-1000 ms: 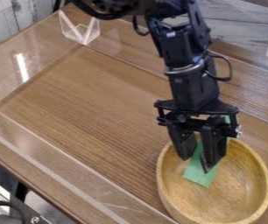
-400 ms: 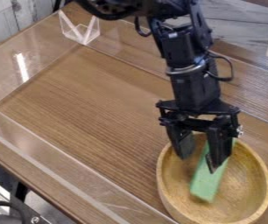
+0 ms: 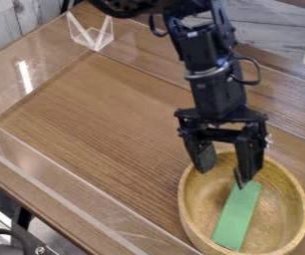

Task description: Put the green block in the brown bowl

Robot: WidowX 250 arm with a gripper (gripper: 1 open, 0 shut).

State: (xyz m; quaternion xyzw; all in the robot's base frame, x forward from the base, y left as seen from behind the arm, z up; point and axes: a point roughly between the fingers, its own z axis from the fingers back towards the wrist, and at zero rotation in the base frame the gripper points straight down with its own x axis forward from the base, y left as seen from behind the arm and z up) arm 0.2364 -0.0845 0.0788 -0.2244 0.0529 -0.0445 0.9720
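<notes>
One flat green bar [image 3: 235,217] — inside round wood [image 3: 286,231].

1 blk [image 3: 235,216], 1 bowl [image 3: 196,214], 1 arm [image 3: 211,62]

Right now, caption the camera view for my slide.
Green block inside the brown bowl, open gripper above.

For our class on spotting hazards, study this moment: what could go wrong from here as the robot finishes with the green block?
The gripper stands open low over the far side of the bowl, so it might catch the rim and tip or drag the bowl while leaving. The green block lies inside, its far end close to the fingers, so a sideways move could nudge it.
</notes>
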